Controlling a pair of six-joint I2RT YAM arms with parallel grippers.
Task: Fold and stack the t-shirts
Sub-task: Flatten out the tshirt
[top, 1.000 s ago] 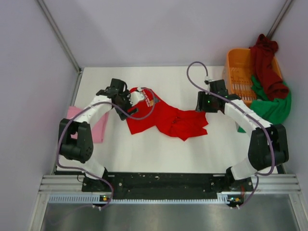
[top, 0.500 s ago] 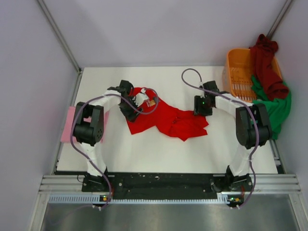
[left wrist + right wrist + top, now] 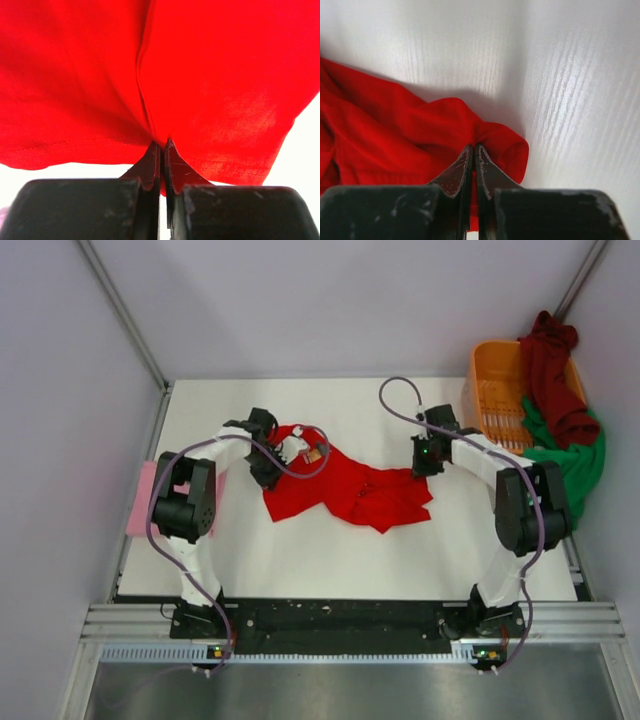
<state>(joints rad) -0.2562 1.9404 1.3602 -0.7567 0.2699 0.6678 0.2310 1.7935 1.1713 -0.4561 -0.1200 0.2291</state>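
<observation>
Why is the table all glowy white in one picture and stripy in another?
Left wrist view: bright light washes the table out beside the red t-shirt. Right wrist view: glare streaks the table, and the shirt casts a soft shadow.

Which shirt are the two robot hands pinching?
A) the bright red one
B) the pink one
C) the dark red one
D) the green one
A: in the wrist views the left gripper and the right gripper are each shut on a fold of the bright red t-shirt.
</observation>
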